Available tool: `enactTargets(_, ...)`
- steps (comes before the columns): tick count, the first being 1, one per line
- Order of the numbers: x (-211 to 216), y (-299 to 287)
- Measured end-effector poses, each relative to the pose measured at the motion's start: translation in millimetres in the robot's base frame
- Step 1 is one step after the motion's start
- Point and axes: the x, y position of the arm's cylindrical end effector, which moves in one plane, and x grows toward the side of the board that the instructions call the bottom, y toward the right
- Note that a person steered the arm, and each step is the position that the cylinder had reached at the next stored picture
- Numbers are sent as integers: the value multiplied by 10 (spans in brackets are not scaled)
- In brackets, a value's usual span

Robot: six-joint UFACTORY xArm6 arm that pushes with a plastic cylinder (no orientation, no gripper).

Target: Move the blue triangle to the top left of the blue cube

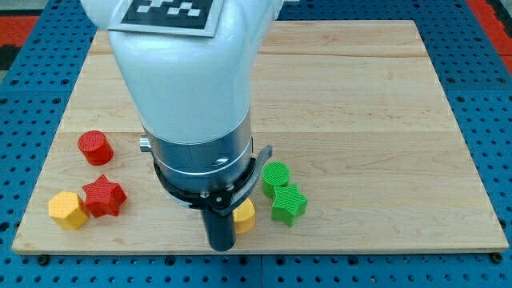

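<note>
No blue triangle and no blue cube show in the camera view; the large white arm body [188, 80] covers the middle of the wooden board [360, 96] and may hide them. My tip [222, 246] is the lower end of the dark rod, near the board's bottom edge. It stands just left of a yellow block [245, 216], which the rod partly hides; I cannot tell whether they touch.
A green cylinder [276, 175] and a green star [288, 203] sit right of the yellow block. At the view's left are a red cylinder [95, 148], a red star [104, 196] and a yellow hexagon [67, 210].
</note>
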Motion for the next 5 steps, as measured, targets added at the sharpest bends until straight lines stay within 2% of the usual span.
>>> enactTargets(1,0,0)
enactTargets(3,66,-439)
enactTargets(4,68,-970)
enactTargets(5,-150,-1141)
